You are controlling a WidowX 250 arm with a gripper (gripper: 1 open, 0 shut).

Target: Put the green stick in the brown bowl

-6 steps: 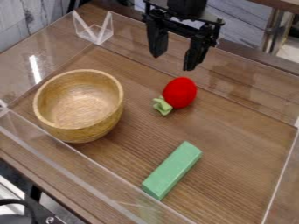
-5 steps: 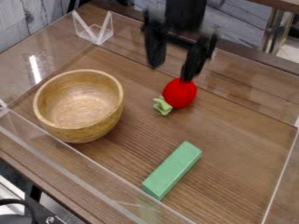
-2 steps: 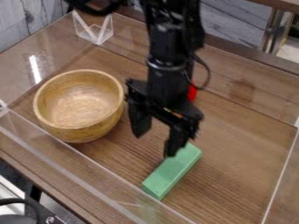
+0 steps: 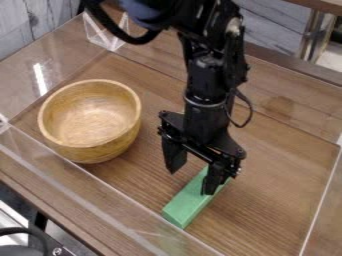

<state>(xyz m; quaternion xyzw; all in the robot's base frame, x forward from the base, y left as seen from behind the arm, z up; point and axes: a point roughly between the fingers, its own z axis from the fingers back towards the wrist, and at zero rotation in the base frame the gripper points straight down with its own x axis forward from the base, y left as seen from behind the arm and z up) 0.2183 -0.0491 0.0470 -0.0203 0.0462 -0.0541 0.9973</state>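
Observation:
The green stick (image 4: pixel 186 207) lies flat on the wooden table near the front, its far end hidden behind my gripper. My gripper (image 4: pixel 191 172) points straight down over that far end, open, with one dark finger (image 4: pixel 171 160) to the left of the stick and the other at its right edge; nothing is held. The brown bowl (image 4: pixel 90 120) stands empty at the left, well apart from the stick and the gripper.
A red round toy (image 4: pixel 223 102) with a green stem sits behind the arm, mostly hidden. Clear acrylic walls (image 4: pixel 80 177) ring the table, and a small clear stand (image 4: pixel 107 33) is at the back left.
My gripper has come from the back of the table, past the red toy, toward the front and down over the green stick's far end. It stayed open. Stick and bowl have not moved.

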